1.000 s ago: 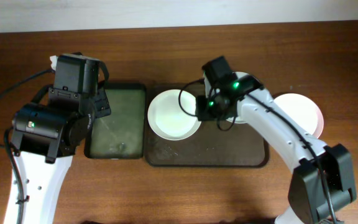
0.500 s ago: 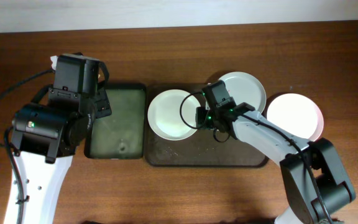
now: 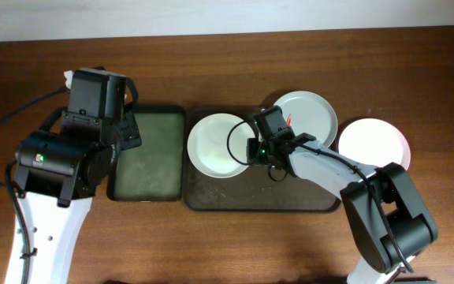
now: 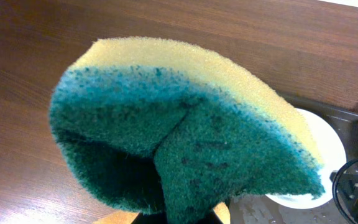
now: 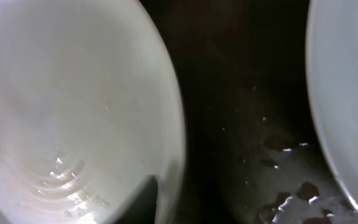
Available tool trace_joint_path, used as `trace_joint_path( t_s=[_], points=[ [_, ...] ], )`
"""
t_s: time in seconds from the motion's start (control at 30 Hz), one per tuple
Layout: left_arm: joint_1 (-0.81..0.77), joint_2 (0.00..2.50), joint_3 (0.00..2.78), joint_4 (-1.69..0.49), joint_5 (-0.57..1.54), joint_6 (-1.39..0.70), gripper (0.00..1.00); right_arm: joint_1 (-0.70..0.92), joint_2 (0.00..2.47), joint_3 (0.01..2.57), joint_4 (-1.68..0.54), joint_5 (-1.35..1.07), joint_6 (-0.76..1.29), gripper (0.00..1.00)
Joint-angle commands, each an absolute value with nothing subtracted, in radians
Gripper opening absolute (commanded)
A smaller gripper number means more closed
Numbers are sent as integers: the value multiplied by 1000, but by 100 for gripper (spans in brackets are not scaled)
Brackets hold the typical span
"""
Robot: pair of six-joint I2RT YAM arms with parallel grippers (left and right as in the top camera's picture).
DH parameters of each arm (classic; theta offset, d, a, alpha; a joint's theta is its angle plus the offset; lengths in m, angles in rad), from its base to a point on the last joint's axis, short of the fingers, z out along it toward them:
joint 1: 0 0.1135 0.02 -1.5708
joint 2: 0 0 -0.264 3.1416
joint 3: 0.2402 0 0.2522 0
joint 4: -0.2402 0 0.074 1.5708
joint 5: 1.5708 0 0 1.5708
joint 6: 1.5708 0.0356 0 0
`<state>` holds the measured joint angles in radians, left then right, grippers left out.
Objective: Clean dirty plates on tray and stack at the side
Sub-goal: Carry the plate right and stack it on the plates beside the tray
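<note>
Pickup of the left plate (image 3: pixel 215 146) looked to be the step in hand. The right gripper (image 3: pixel 260 147) sat at that plate's right rim, over the large brown tray (image 3: pixel 243 197), and its wrist view showed the rim close up beside wet tray floor. Whether the jaws had closed on the rim I could not tell. A second plate (image 3: pixel 314 114) lay at the tray's back right corner with a small red mark near its left edge. A third plate (image 3: pixel 377 142) rested on the table (image 3: pixel 211 244) just right of the tray. The left gripper (image 3: pixel 126 132) was clamped on a folded green-and-yellow sponge (image 4: pixel 185 137), near the smaller green-floored tray (image 3: pixel 148 158). By my judgement, the next move called for a firm pinch on the wet rim, then a lift clear of the neighbouring plate.
</note>
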<state>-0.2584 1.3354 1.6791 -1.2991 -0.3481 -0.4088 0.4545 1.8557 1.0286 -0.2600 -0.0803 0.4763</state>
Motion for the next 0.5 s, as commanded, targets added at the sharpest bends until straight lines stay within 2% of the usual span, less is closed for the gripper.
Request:
trace_joint_path(
  t_s=[0.0,0.13,0.23,0.37,0.47],
  points=[
    [-252,1333,1682,-1300,-351,-407,0,458,1851,1043,-249,-125,480,4],
    [-252,1333,1682,-1304,-351,-407,0,428,1772,1146,-332,-288,480,4],
    [-252,1333,1682,-1309,-351,-407,0,370,1682,1231,-471,-306,468,4],
    [-252,1333,1682,-1326,-352,-407,0,223,1568,1271,-615,-307,449,4],
    [-252,1333,1682,-1324,-352,-407,0,33,1502,1271,-707,-307,398,4]
  ],
)
